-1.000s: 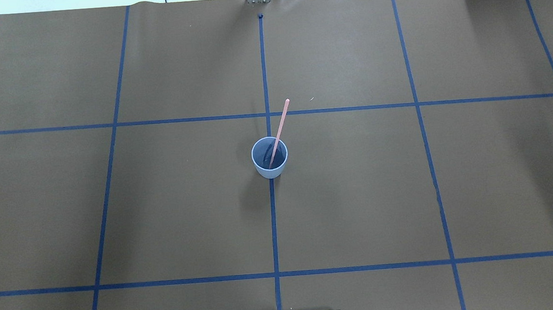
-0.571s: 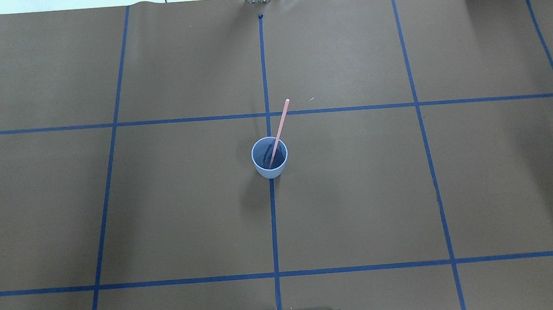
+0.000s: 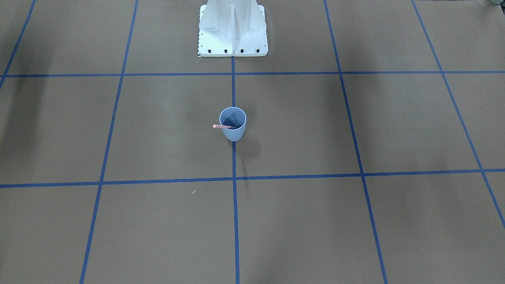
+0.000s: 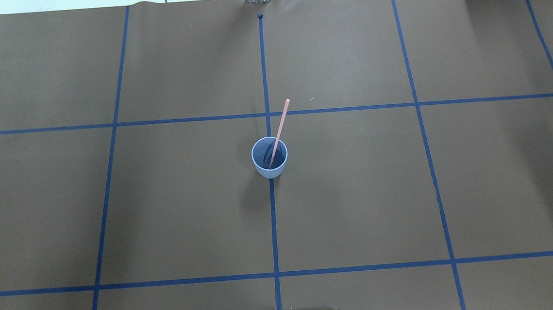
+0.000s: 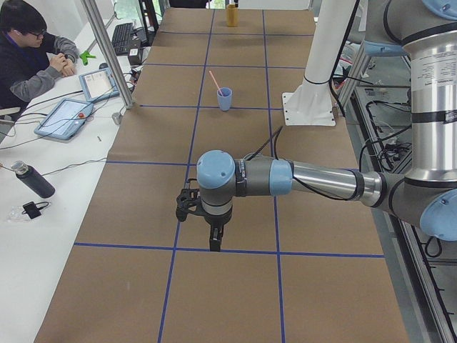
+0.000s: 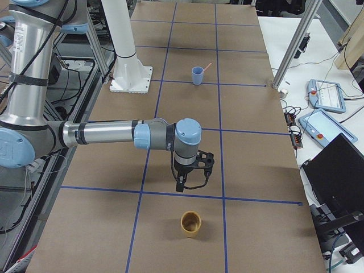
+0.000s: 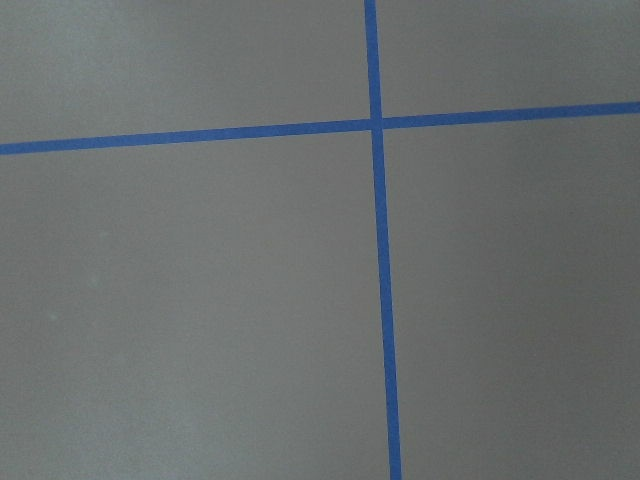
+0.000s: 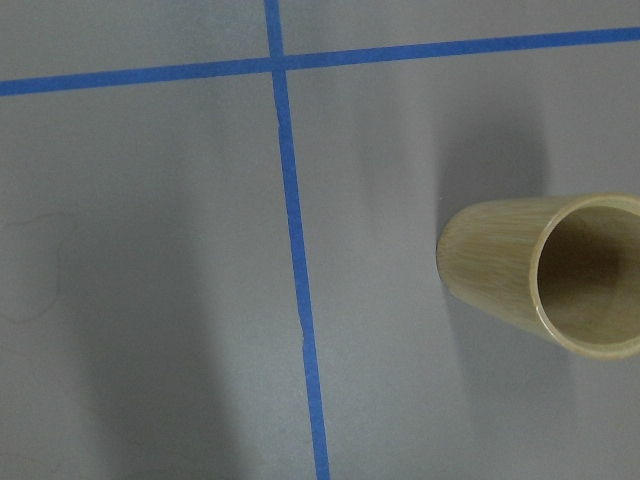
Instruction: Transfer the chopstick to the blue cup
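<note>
The pale blue cup (image 4: pixel 270 171) stands upright at the table's centre on a blue tape line. It also shows in the front view (image 3: pixel 234 133). The pink chopstick (image 4: pixel 281 120) stands in it, its lower end inside and its upper end leaning over the far rim. No gripper is near them. My left gripper (image 5: pixel 214 243) shows only in the left side view, high over the table far from the cup (image 5: pixel 225 98). My right gripper (image 6: pixel 181 186) shows only in the right side view, beside a wooden cup. I cannot tell whether either is open or shut.
A wooden cup (image 6: pixel 190 223) stands upright at the table's right end, also in the right wrist view (image 8: pixel 560 275). The robot's white base (image 3: pixel 232 27) is at the near edge. An operator (image 5: pixel 28 50) sits at a side desk with tablets.
</note>
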